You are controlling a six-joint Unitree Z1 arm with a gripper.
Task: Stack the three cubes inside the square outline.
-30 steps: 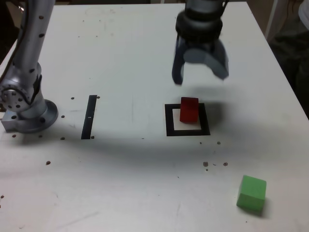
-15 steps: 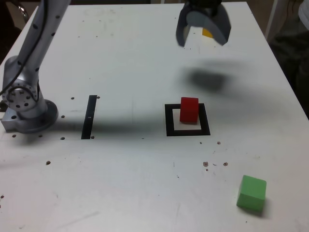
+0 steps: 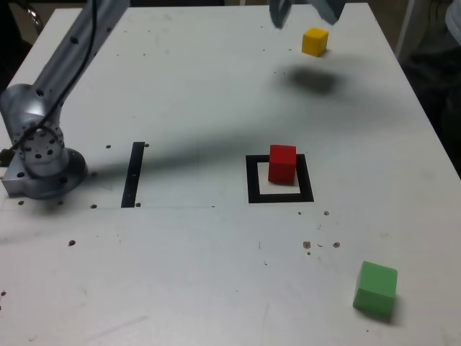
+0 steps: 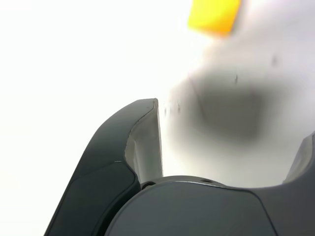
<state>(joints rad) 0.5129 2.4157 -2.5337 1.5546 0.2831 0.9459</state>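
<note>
Arm stretched far across — tool (image 3: 306, 11) high at the frame's top edge, jaws wide, empty.

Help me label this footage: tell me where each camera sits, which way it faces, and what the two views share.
Exterior view: off the arm, high at the table's near edge, looking down across it; shows the arm's base, its link, and the tips of the open hand at the far edge.
Wrist view: on the wrist, looking past the hand's open jaws at the tabletop.
Shared: the yellow cube, the hand and its shadow.
</note>
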